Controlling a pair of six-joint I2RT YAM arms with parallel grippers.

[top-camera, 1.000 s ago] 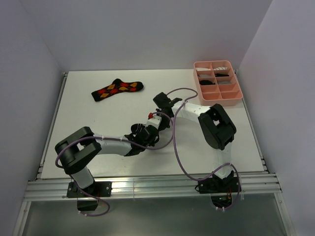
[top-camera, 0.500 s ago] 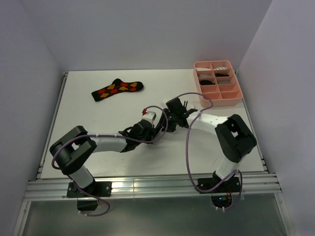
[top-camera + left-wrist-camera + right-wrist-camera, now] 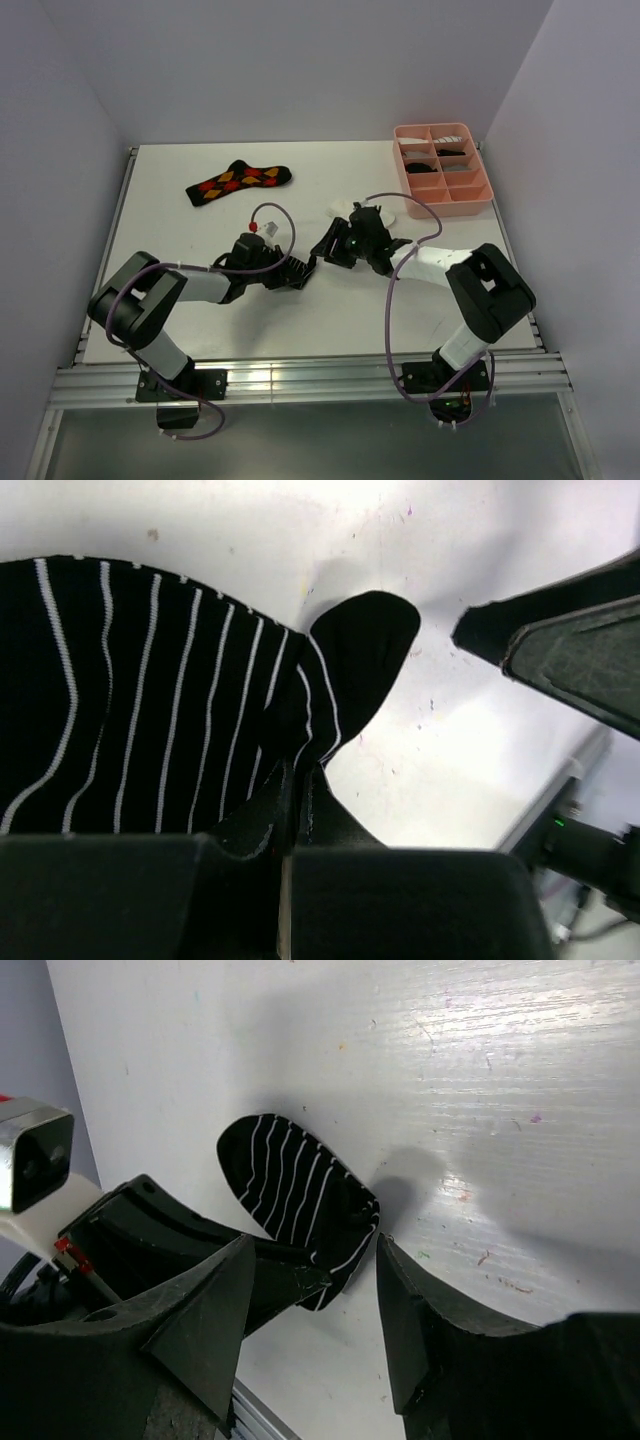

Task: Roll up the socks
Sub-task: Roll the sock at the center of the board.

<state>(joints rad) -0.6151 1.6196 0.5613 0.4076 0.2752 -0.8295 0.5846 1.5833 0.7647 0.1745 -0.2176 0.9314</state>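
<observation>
The black sock with thin white stripes (image 3: 150, 700) lies low over the table, and my left gripper (image 3: 297, 780) is shut on its edge near the rounded end. In the right wrist view the same striped sock (image 3: 295, 1190) sits just ahead of my right gripper (image 3: 312, 1252), which is open and not touching it. From above, the left gripper (image 3: 298, 270) and right gripper (image 3: 330, 248) meet at mid-table. The argyle sock (image 3: 238, 182) lies flat at the back left. A bit of the white sock (image 3: 343, 209) shows behind the right gripper.
A pink compartment tray (image 3: 478, 198) stands at the back right with small items in its cells. Both arms' purple cables (image 3: 390, 300) loop over the middle of the table. The table's left rail (image 3: 112, 240) runs along the wall.
My right gripper has opened and let go of the striped sock. The left gripper has closed on it and stayed near mid-table. The right gripper has risen a little.
</observation>
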